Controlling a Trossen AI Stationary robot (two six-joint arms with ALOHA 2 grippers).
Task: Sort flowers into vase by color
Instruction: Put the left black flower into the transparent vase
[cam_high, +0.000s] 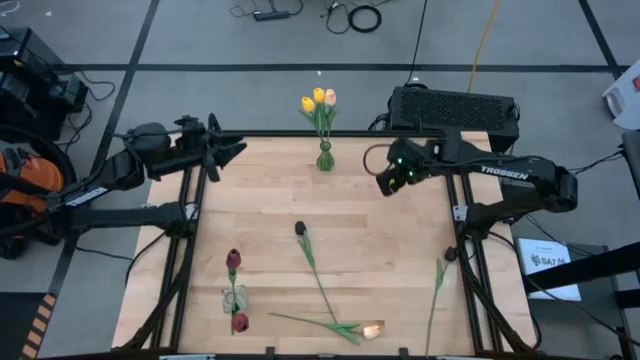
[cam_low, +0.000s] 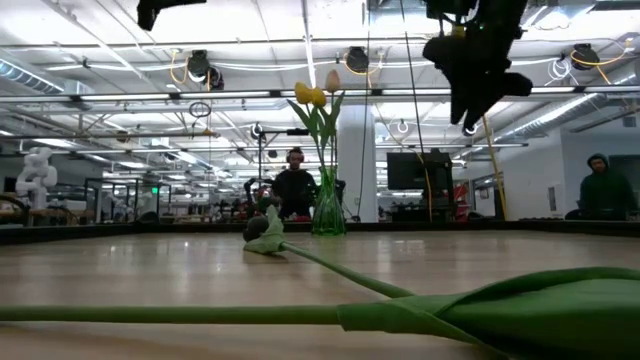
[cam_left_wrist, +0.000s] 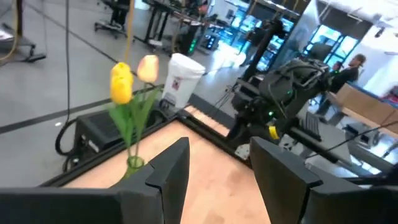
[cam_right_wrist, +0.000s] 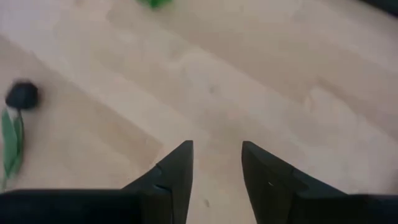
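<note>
Wooden table (cam_high: 390, 250) carries a green vase (cam_high: 325, 158) of yellow and peach tulips at its far edge. Lying flat: a near-black tulip (cam_high: 300, 229), a peach tulip (cam_high: 371, 329), and a loose stem (cam_high: 437, 285). A clear vase (cam_high: 235, 297) near the left front holds two dark red tulips.

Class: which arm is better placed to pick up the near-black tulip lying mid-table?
Right, probably. The right gripper hangs open over the table, nearer the near-black tulip; the left gripper sits at the far edge.

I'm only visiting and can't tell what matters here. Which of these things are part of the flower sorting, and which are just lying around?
Part of the job:
- green vase holding yellow and peach tulips
- clear vase with dark red tulips
- near-black tulip, loose on the table
- peach tulip, loose
- loose stem at the table's right edge
- right gripper, open and empty

Just lying about:
- black box behind the table
- floor cables
</note>
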